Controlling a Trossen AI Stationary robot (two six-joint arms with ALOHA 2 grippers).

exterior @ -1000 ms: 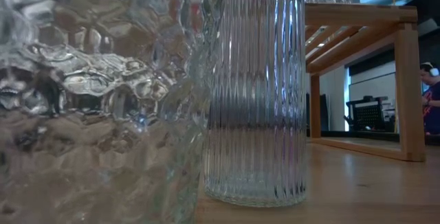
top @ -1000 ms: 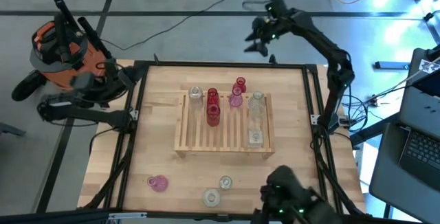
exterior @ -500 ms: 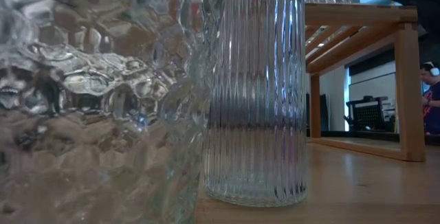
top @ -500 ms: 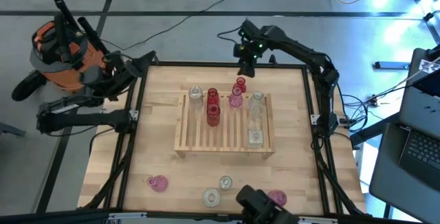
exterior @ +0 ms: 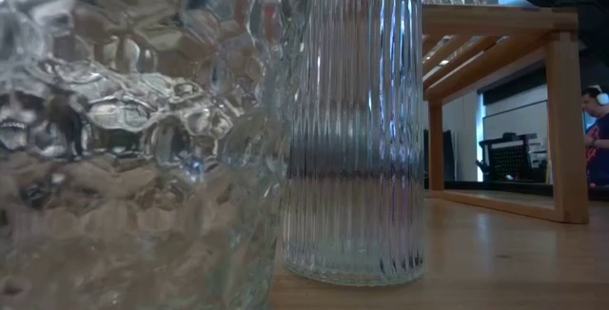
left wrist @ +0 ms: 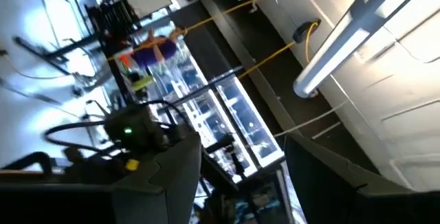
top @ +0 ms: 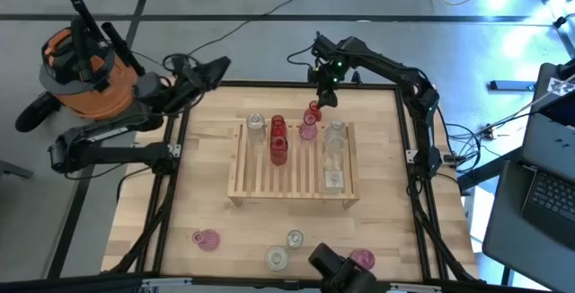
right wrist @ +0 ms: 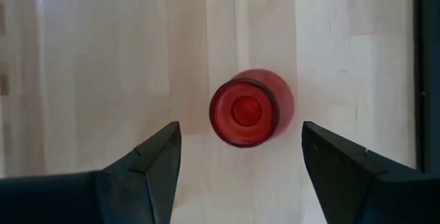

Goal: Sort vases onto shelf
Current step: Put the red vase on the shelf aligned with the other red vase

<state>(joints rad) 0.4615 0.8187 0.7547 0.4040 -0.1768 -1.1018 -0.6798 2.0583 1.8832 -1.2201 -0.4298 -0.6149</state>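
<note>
A red vase (top: 314,111) stands just beyond the far edge of the shelf (top: 293,193), on the bench (top: 216,212). In the right wrist view we look straight down on this red vase (right wrist: 244,111), its round mouth centred between the two dark fingers (right wrist: 148,176), which stand wide apart and touch nothing. The right tool (top: 325,91) hangs directly over it at the far side of the bench.

On the shelf we see a clear vase (top: 256,124), two red vases (top: 278,140), a pink vase (top: 308,129) and, toward the right, clear vases (top: 335,154). Near the front edge of the bench stand a pink vase (top: 207,239), two clear vases (top: 285,249) and another pink vase (top: 361,259).

The left tool (top: 208,70) is raised beyond the bench's far left corner; its wrist view faces the room, with its fingers (left wrist: 172,176) apart and empty.

In the low view, a ribbed clear vase (exterior: 354,125) and a dimpled one (exterior: 133,139) fill the frame.
</note>
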